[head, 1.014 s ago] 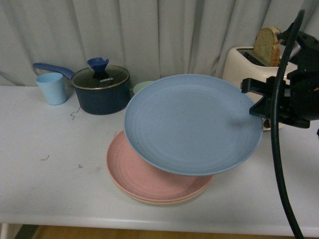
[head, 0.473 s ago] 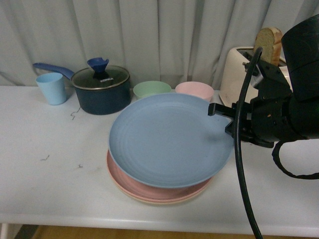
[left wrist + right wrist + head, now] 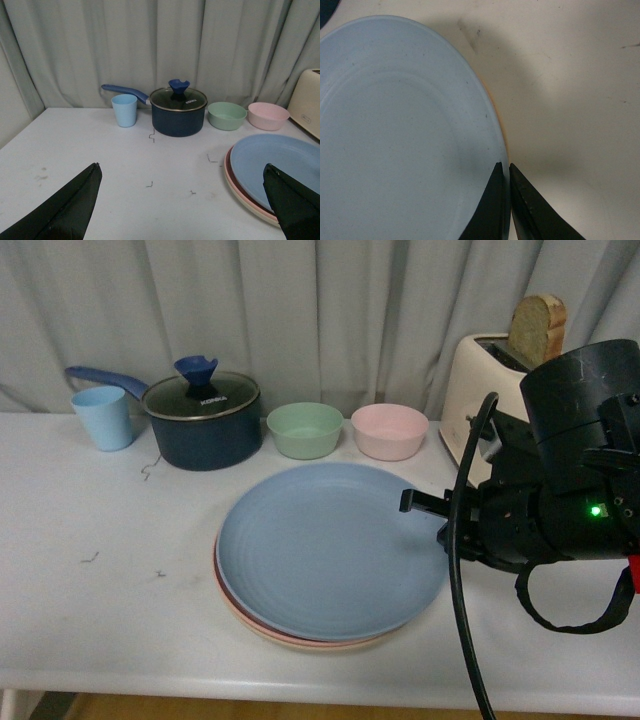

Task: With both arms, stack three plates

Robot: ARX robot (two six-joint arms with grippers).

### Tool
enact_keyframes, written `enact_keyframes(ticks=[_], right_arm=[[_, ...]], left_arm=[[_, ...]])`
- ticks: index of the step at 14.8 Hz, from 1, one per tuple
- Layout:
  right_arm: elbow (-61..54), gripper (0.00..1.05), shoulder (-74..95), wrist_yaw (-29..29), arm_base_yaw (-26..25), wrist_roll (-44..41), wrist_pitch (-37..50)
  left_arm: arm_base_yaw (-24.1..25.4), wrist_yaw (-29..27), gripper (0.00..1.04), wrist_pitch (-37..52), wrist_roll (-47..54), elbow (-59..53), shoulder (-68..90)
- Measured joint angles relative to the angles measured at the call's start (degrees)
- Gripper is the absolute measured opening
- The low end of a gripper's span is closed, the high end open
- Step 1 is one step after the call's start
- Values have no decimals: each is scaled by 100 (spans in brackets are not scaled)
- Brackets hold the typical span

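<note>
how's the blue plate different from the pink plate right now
The blue plate lies on top with nearly its whole face showing; the pink plate sits under it, only a sliver of rim visible. The right pincer clamps the blue plate's rim; nothing grips the pink plate. Both are round, matching in size, in one stack.

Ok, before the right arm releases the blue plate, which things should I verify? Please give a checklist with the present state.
1. The blue plate lies flat on the pink plate and beige plate: not ok, its right side is still held up.
2. Stack aligned: ok, only thin lower rims show.
3. Grip of the right end effector released: not ok, shut on the blue plate's rim.
4. The left end effector clear of the stack: ok, open, apart.
5. Room between the right arm and the toaster for retreat: cannot tell.
</note>
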Motion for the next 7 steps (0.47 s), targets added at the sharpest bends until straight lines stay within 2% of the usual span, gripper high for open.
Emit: enact_keyframes(ticks=[2,5,7], right_arm=[[-20,28,20,7,37,35,197],[-310,51,-190,9,7,81,463],[-509,73,-501,57,-22,81,557]], left_arm=[[0,2,98,2,0,0,0],[0,0,98,2,0,0,0],[0,2,98,2,0,0,0]])
